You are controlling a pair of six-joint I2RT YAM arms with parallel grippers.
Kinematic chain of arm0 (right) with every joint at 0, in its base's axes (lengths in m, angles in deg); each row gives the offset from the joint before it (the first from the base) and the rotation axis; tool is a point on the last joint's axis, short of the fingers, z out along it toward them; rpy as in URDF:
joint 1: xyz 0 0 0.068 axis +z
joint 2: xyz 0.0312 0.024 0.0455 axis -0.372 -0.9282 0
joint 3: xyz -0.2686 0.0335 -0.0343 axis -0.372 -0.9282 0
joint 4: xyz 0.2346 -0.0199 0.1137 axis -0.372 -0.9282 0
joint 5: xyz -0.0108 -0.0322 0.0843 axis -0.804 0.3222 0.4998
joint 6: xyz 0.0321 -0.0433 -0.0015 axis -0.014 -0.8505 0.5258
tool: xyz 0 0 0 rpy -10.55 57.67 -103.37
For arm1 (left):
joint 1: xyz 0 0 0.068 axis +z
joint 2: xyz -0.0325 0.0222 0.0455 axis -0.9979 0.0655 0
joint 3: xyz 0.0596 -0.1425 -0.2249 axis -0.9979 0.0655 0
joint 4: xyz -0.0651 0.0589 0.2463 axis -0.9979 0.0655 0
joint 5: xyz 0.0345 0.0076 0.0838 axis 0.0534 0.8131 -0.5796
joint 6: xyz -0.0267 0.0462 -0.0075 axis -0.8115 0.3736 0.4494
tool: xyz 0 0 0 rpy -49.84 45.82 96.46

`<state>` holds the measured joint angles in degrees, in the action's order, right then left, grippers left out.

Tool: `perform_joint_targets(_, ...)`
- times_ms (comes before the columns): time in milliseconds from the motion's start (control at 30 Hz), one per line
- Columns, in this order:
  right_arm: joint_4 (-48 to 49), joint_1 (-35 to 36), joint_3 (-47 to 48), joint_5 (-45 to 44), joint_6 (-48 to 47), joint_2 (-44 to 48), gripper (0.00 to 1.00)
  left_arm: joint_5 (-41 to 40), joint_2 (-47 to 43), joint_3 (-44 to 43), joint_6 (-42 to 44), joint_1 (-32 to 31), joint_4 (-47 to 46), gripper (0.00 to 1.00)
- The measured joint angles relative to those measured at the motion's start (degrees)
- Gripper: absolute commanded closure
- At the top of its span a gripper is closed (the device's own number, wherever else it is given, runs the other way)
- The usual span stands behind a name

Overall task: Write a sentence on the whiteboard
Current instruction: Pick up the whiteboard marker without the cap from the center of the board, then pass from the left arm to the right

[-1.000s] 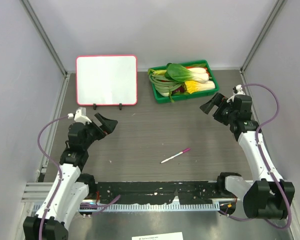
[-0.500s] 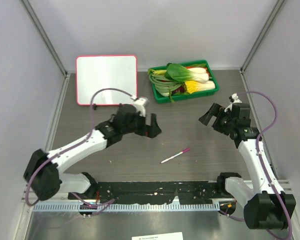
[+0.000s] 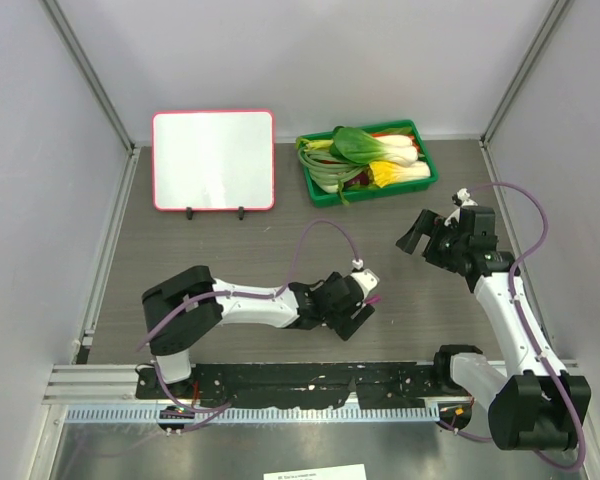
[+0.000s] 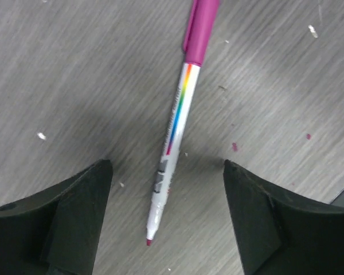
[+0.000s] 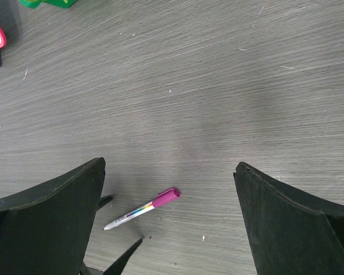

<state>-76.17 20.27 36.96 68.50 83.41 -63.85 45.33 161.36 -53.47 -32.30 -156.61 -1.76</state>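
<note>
The whiteboard (image 3: 213,160), white with a pink-red frame, stands upright on two black feet at the back left, and its face is blank. A marker (image 4: 175,126) with a white body, a rainbow stripe and a magenta cap on its far end lies flat on the table, its tip bare. My left gripper (image 4: 166,165) is low over the marker and open. Its two fingers straddle the tip end without touching it. In the top view the left gripper (image 3: 355,305) covers most of the marker (image 3: 373,298). My right gripper (image 3: 423,233) hovers open and empty, right of centre, and its wrist view looks down on the marker (image 5: 140,209).
A green tray (image 3: 426,170) of bok choy and other vegetables sits at the back, right of the whiteboard. Grey walls with metal posts close in the table on three sides. The left arm stretches across the near middle of the table.
The left arm has swung from the left side across the table and down over the marker, and its jaws have narrowed slightly. The right gripper has barely shifted.
</note>
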Motion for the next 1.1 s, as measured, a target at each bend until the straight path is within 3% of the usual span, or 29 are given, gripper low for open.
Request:
perform_joint_targets(67, 0.1, 0.0, 0.0, 0.0, -0.1, -0.5, 0.01, -0.5, 0.2, 0.0, 0.0, 0.3, -0.9, 0.38)
perform_joint_targets(267, 0.2, 0.0, 0.0, 0.0, -0.2, -3.4, 0.01, -2.8, 1.0, 0.0, 0.1, 0.6, -2.0, 0.99)
perform_joint_targets(500, 1.0, 0.0, 0.0, 1.2, -0.3, -6.2, 0.0, -3.6, -0.3, 2.3, 0.0, 0.9, -4.3, 1.0)
perform_joint_targets(667, 3.2, 0.6, 0.1, 5.2, -0.2, -6.0, 0.0, -1.8, -5.6, 5.7, -0.9, 4.4, -1.8, 1.0)
perform_joint_targets(833, 5.8, 9.2, 1.2, 6.1, 1.1, -4.7, 0.01, 4.5, -18.7, 8.4, -3.3, 17.3, -0.4, 1.0)
perform_joint_targets(1000, 13.7, 20.8, 1.5, 7.8, 6.1, -4.8, 0.02, 16.9, -33.7, 10.9, -7.3, 33.0, -1.7, 1.0)
perform_joint_targets(1100, 20.6, 26.4, 1.9, 9.2, 10.1, -5.6, 0.03, 25.2, -40.7, 12.1, -9.5, 38.6, -2.5, 1.0)
